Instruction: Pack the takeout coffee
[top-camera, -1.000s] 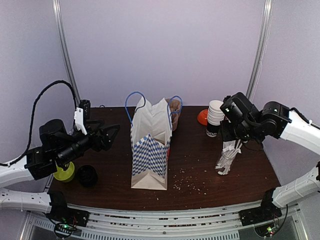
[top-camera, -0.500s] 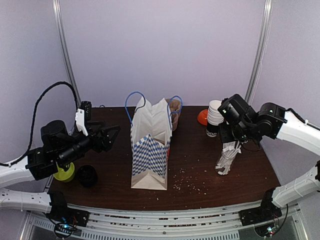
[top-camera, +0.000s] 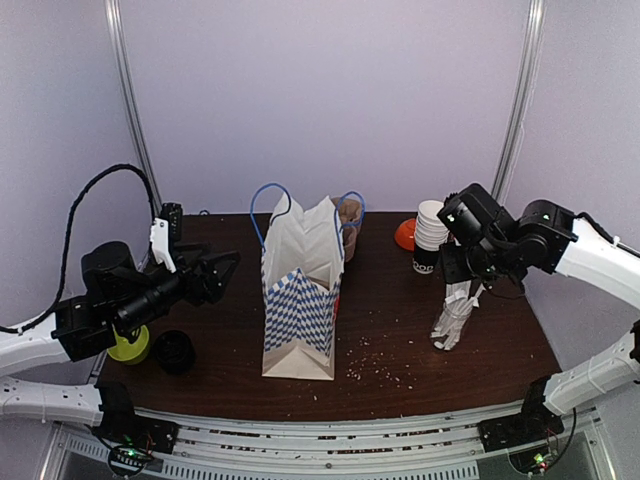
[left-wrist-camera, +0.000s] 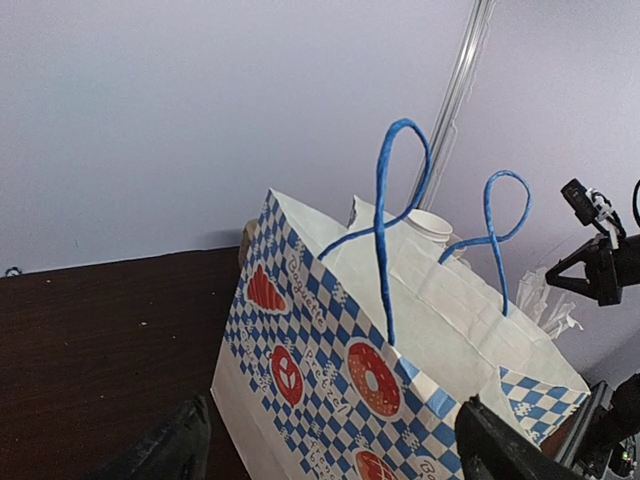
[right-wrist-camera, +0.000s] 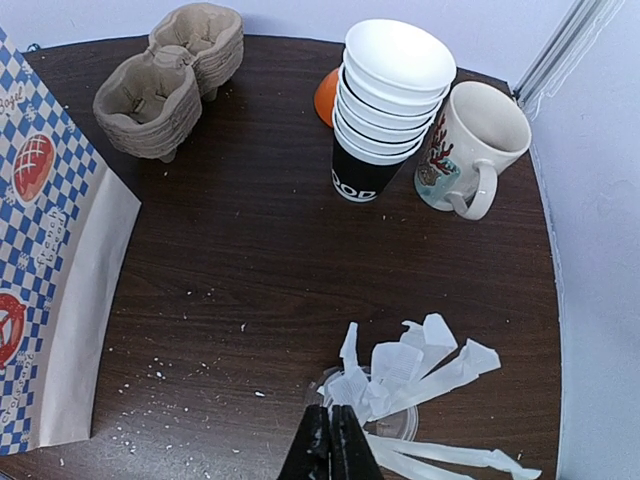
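Over the last second the right claw (right-wrist-camera: 330, 425) has gone from part-open to fully closed above the glass of straws (right-wrist-camera: 398, 378), and the glass has not visibly moved. The left arm has hardly shifted. The closed fingertips meet at the near edge of the white wrappers. Whether a wrapper is caught between them cannot be told.

The left claw (top-camera: 222, 272) hangs wide open and holds nothing. It points at the blue-and-white checked paper bag (top-camera: 300, 300), which stands upright and open in the middle of the table (top-camera: 400, 335).

The takeout cup (top-camera: 176, 352) is small and dark, with a round black top. It stands upright at the table's left near corner, under the left arm and just beside a lime-green round thing (top-camera: 128, 345).

The carrier tray (right-wrist-camera: 170, 80) is grey-brown moulded pulp with two round wells side by side, and several seem nested in one stack. It sits at the back of the table behind the bag, well apart from the cup and touched by neither claw.

Right of the tray are an orange thing (right-wrist-camera: 325, 97), a stack of white cups (right-wrist-camera: 392, 90) set in a black one, and a patterned mug (right-wrist-camera: 470, 145). Pale crumbs lie scattered on the dark wood near the bag's foot.
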